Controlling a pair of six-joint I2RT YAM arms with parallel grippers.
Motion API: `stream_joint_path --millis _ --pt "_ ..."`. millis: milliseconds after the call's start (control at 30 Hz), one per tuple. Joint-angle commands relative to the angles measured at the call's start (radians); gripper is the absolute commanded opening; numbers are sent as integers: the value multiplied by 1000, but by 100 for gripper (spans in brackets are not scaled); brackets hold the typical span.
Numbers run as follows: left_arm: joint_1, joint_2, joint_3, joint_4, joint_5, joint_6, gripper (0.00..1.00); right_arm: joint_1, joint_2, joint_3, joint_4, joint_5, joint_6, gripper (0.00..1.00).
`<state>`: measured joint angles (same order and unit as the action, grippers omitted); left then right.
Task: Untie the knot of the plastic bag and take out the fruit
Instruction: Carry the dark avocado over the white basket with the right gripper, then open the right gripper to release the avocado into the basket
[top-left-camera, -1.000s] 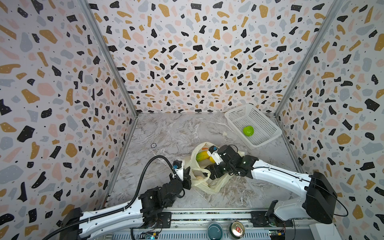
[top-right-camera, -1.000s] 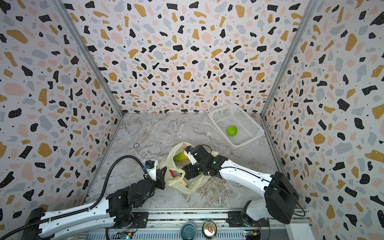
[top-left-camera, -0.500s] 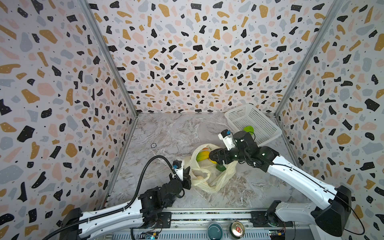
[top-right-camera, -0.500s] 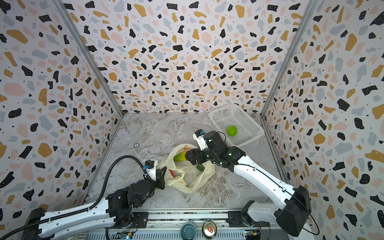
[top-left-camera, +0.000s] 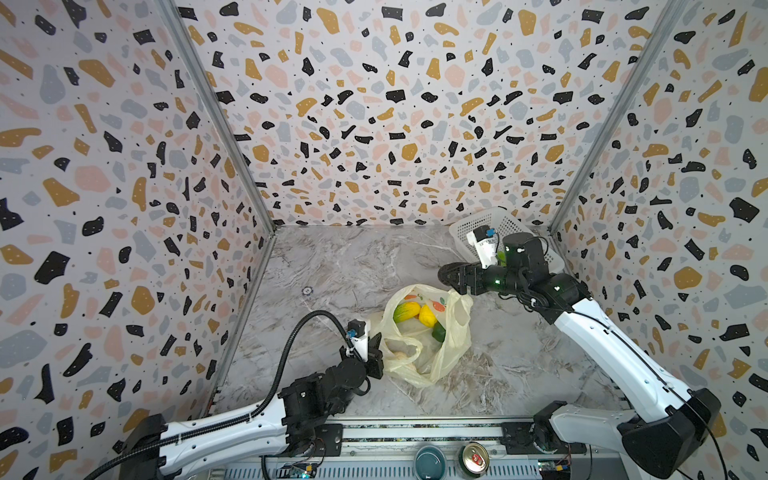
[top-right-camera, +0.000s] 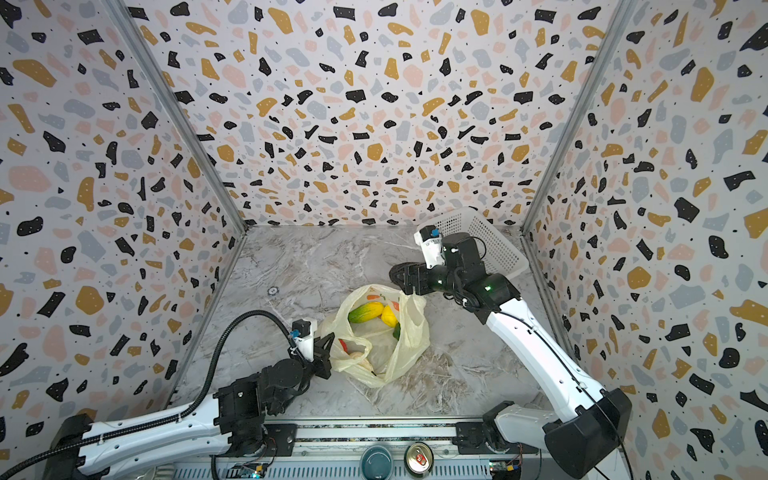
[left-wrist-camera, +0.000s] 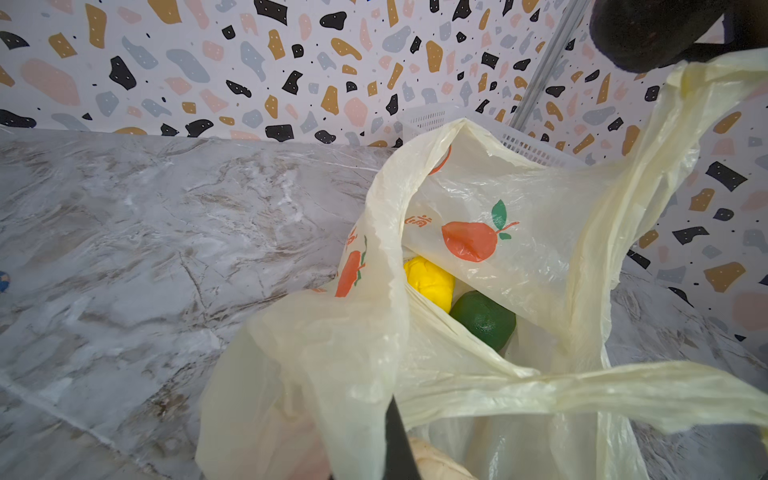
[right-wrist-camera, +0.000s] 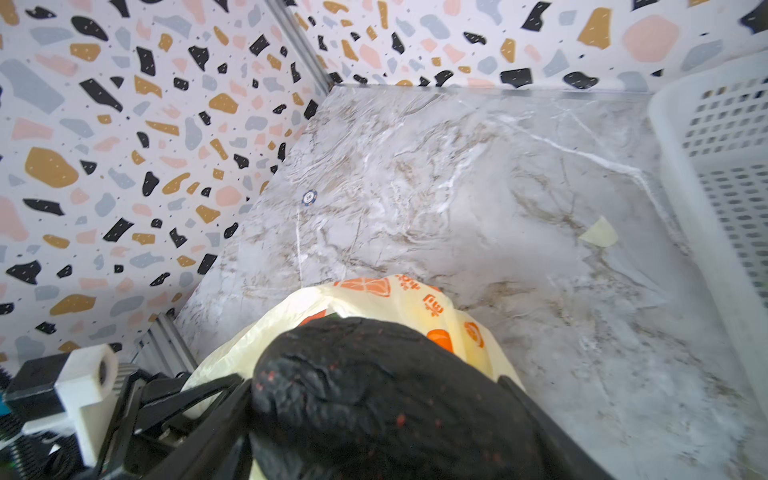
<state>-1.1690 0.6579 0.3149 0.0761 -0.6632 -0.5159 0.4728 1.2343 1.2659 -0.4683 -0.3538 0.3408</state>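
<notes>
- Plastic bag (top-left-camera: 449, 345) — thin, crinkly, pale yellow, printed with small orange fruit — lies slumped on the grey marble counter (top-left-camera: 332, 266), about midway across and toward the near edge, its mouth gaping upward.
- Inside it I can see a yellow-green oblong toy fruit (top-left-camera: 406, 311) and a bright yellow piece (left-wrist-camera: 428, 282) touching a dark green round one (left-wrist-camera: 484, 318). A cream-white lump (top-left-camera: 401, 355) lies low against the near wall, beside a sliver of red (top-right-camera: 343, 345).
- My left hand (top-left-camera: 378, 355) is at the bag's near-left edge, clamped flat on a fold of the plastic. Its wrist camera shows only one black finger (left-wrist-camera: 397, 444), pressed against the bag wall.
- My right hand (top-left-camera: 455, 276) hangs above the counter just beyond the bag's far rim, jaws spread wide around a near-black knobbly toy fruit (right-wrist-camera: 386, 399) that fills the gap between them.
- One loose loop handle (left-wrist-camera: 665, 166) rises toward that fruit — I cannot tell whether it touches.
- A white perforated plastic basket (top-left-camera: 509, 222) sits in the far right corner, behind the right wrist.
- A small scrap of pale plastic (right-wrist-camera: 598, 235) lies on the counter near the basket.
</notes>
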Motion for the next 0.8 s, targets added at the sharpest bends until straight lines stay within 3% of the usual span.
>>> stream_joint_path --millis 0,300,600,767 --pt "-4 -2 28 45 -4 14 0 -76 21 39 68 -3 -35 65" --pt "-4 9 26 58 11 18 0 -353 210 -21 276 90 -2 65" --pt "-4 2 23 71 20 22 0 -492 479 61 314 219 -14 66" --pt "-4 -2 22 73 19 25 0 -517 558 106 296 271 -27 80"
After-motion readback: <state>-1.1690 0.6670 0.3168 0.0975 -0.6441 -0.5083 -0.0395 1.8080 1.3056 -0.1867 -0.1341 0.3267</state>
